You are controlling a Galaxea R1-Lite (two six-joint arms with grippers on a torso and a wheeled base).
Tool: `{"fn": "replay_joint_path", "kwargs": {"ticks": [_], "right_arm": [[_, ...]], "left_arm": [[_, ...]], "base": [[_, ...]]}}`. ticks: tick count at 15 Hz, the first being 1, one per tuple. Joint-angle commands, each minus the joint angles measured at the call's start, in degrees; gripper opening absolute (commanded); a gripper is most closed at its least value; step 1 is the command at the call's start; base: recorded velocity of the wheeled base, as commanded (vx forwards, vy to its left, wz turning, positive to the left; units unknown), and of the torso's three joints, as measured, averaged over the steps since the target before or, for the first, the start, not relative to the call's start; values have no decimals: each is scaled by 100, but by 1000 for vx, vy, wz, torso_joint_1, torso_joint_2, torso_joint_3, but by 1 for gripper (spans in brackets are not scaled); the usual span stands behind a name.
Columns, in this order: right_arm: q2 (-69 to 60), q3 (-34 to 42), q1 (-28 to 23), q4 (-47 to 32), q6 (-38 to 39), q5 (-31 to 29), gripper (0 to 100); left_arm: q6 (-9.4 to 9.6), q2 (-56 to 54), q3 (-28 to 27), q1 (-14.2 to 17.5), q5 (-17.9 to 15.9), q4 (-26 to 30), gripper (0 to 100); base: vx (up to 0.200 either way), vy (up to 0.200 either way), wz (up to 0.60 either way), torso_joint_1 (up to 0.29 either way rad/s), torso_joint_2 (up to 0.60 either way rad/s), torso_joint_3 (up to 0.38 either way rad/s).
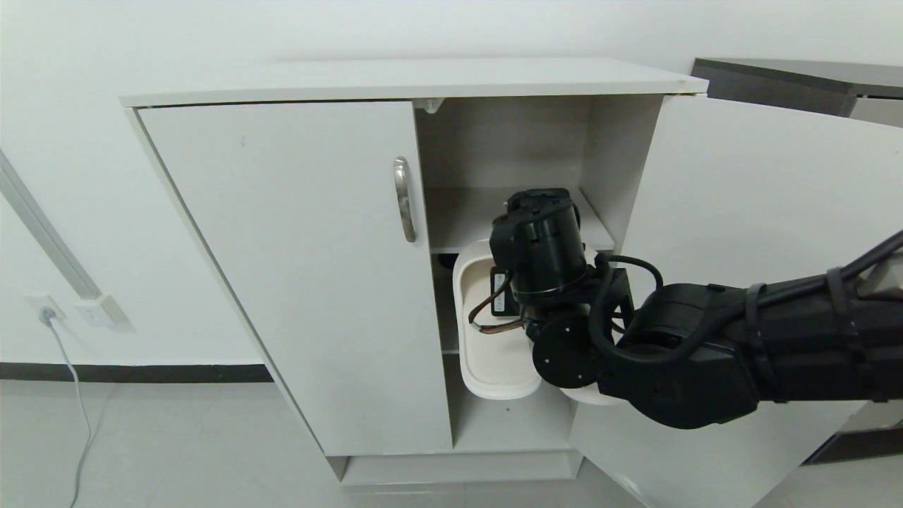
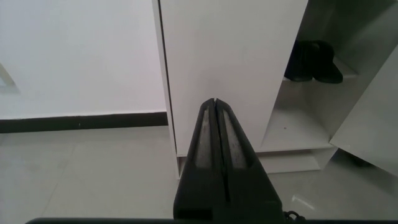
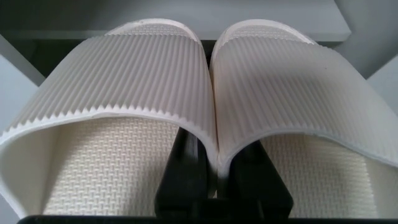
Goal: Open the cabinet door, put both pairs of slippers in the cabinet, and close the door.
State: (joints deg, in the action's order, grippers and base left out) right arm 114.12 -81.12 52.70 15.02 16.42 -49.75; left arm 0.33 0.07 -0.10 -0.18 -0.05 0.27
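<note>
Inside the open right side of the white cabinet (image 1: 416,77), a pair of white slippers (image 1: 487,353) is held up by the right gripper (image 3: 214,186). The two slippers are pressed side by side. Their inner walls are squeezed together between the black fingers (image 3: 186,168), with one finger tucked under each ribbed strap. So the gripper is closed tight on the pair, and the toes are pointed away from it, toward the back of the cabinet. The pair is seen just below the front edge of the upper shelf (image 1: 458,219); whether it is touching a lower shelf cannot be told. The right door (image 1: 762,204) is swung wide open, and the left door (image 1: 282,268), with its silver handle (image 1: 403,200), is shut. A pair of black slippers (image 2: 314,61) is already set on a shelf in the cabinet. The left gripper (image 2: 214,134) is seen well apart from the slippers, out in front of the shut door and above the grey floor (image 2: 93,168). Its two fingers are pressed flat together, and nothing is held between them.
</note>
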Motion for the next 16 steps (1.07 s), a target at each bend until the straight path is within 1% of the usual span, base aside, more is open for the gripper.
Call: {"fn": "replay_joint_path", "kwargs": {"ticks": [1, 12, 13, 16], "right_arm": [[5, -1, 3, 19, -7, 0, 0], [-39, 8, 3, 98, -69, 0, 0], [-47, -1, -32, 107, -166, 0, 0], [-47, -9, -84, 124, -280, 53, 0]], "left_arm": [[2, 1, 10, 1, -4, 0, 0], [11, 1, 10, 1, -4, 0, 0], [11, 1, 1, 1, -4, 0, 0], [11, 1, 1, 1, -4, 0, 0]], "base": [[0, 0, 0, 0, 0, 0], [200, 0, 0, 4, 3, 3], [200, 0, 0, 2, 2, 2], [0, 0, 0, 0, 0, 0]]}}
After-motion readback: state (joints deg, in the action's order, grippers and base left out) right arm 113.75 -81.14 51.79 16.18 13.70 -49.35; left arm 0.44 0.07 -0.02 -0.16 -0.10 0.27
